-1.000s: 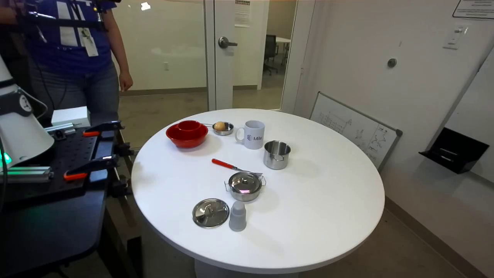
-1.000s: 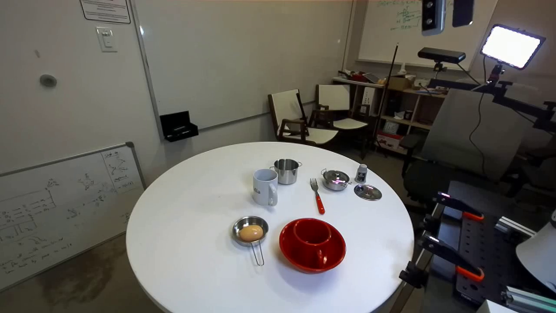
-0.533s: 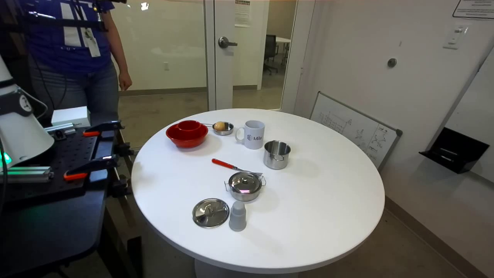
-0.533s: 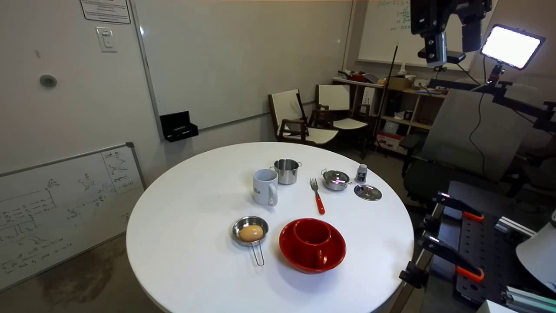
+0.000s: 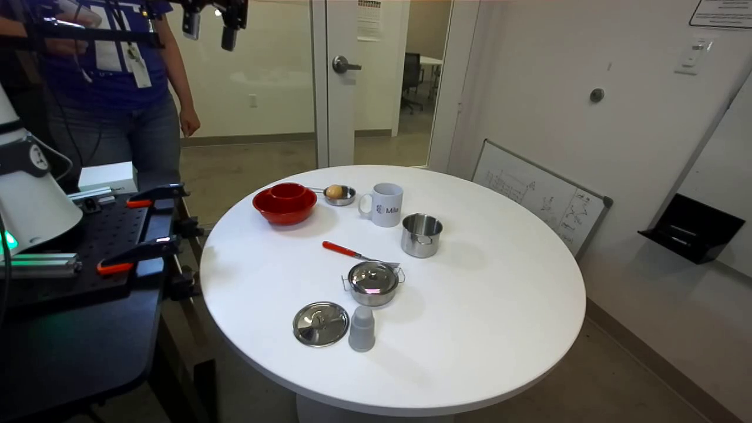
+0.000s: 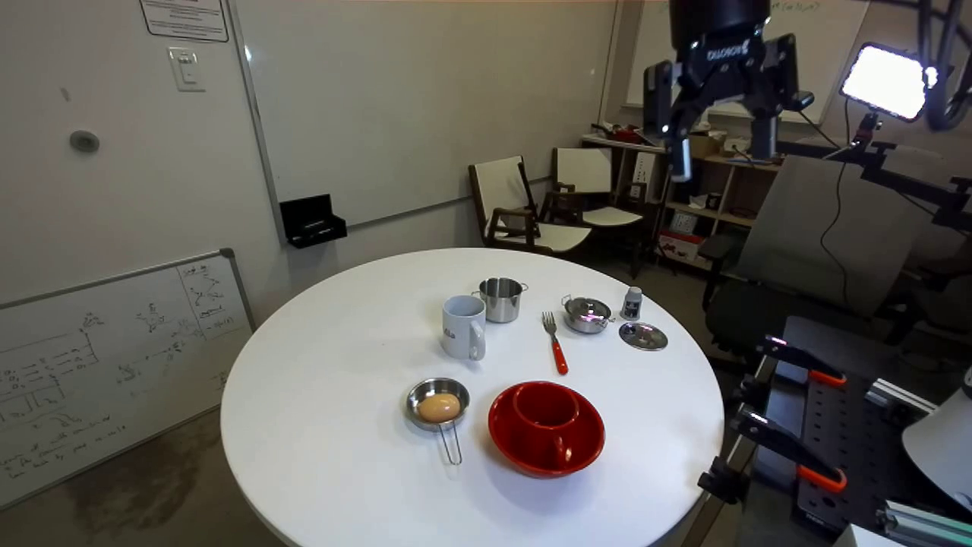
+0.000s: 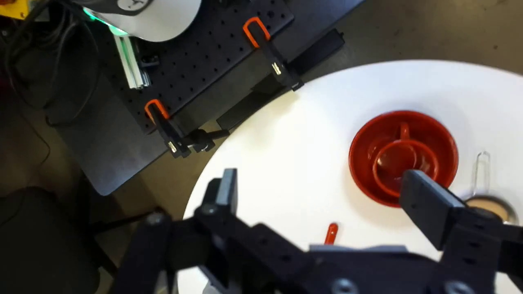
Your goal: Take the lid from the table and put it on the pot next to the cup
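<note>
Lid (image 5: 321,326) lying flat on the table (image 5: 493,329), just beside the grey bottle (image 5: 361,333) and near the covered pan (image 5: 372,284). Pot (image 5: 420,242) upright, mouth open, just beside the cup (image 5: 388,205). Gripper (image 6: 721,161) high above table level, fingers well apart in all views. Fork (image 6: 557,350), red-handled, lying between the pan and the cup.

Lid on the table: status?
Gripper open, empty, high up. Lid flat on table, ungrasped. Grey container close beside it, may crowd grasp. Tall pot uncovered.
</note>
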`<act>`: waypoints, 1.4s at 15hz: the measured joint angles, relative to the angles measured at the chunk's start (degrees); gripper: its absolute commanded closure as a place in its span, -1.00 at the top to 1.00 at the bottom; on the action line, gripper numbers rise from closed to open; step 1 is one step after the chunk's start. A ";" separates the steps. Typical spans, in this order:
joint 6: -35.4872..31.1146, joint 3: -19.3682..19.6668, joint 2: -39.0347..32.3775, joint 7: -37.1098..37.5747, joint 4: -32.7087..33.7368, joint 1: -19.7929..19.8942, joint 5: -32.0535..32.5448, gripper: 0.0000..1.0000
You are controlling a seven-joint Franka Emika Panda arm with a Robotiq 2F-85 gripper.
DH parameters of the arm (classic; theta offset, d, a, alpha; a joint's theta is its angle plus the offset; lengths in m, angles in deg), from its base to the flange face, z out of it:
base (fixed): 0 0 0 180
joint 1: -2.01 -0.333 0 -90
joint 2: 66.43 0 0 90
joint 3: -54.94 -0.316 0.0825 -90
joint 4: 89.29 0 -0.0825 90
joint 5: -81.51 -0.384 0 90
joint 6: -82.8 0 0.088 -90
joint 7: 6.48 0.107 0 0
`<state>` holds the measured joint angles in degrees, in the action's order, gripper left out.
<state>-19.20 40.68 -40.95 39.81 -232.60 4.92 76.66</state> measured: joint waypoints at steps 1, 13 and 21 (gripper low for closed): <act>-4.42 0.52 -1.82 1.97 -1.69 1.02 0.88 1.00; -33.46 11.42 -23.31 27.61 -9.69 7.47 14.57 1.00; -33.45 12.39 -22.92 27.61 -9.62 6.17 14.35 1.00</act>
<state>-52.64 53.08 -63.88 67.42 -242.22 11.09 91.02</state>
